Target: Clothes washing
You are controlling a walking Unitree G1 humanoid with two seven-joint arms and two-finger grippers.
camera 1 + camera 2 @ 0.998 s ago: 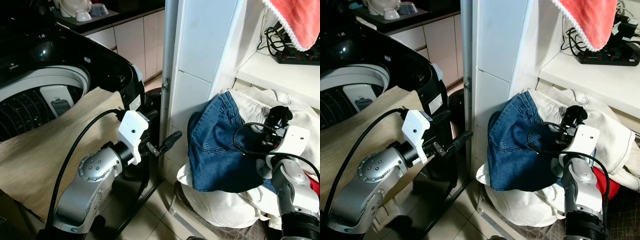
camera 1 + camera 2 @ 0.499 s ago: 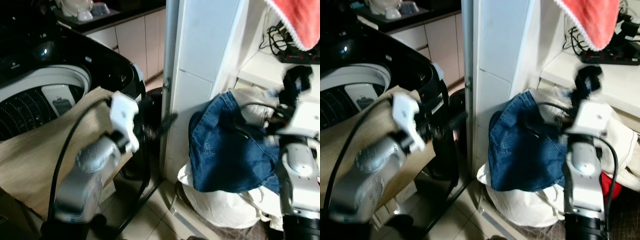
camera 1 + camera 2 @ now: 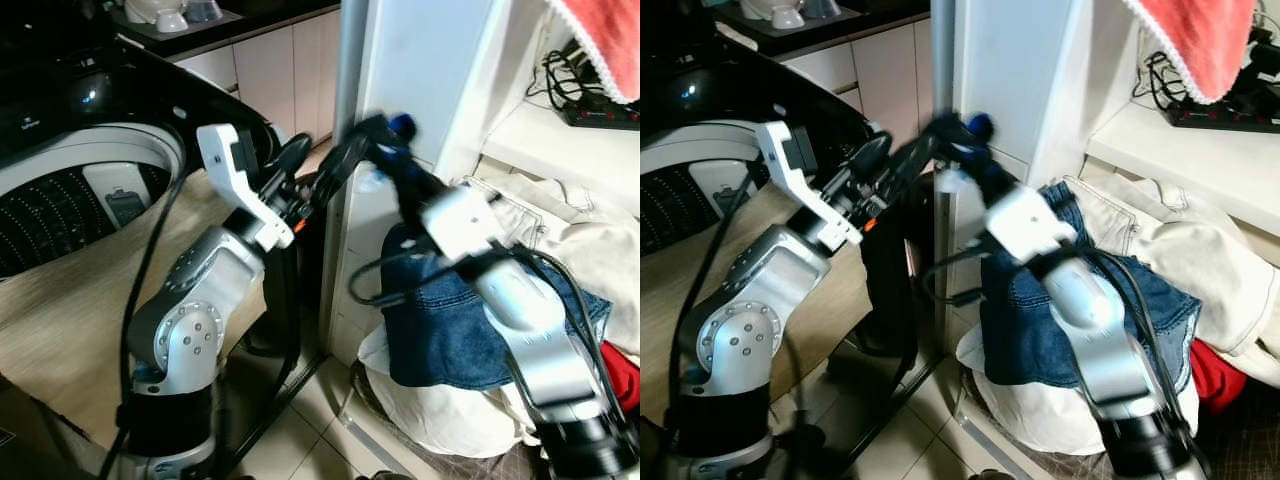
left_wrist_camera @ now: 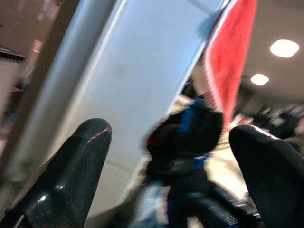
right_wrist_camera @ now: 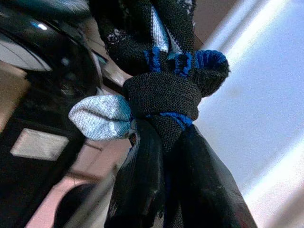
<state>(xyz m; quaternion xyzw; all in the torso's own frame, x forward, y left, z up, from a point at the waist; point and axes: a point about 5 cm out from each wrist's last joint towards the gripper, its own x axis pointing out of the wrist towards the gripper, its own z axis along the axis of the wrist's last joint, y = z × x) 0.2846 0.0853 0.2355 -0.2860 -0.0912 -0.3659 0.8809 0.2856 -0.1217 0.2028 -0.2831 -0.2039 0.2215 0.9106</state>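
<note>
Knitted black-blue sock bundle (image 5: 164, 90) in right pincer (image 5: 168, 142)

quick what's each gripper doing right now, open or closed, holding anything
Left gripper: open, holding nothing, raised beside the washing machine.
Right gripper: closed on a balled black and blue sock, lifted toward the left gripper.

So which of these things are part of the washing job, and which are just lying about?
Part of the job:
- rolled black and blue socks, pinched in the right gripper
- washing machine, lid open
- laundry pile: jeans, white garments
- left gripper, open beside the socks

Lying about:
- red towel
- power strip
- bowls on the counter
</note>
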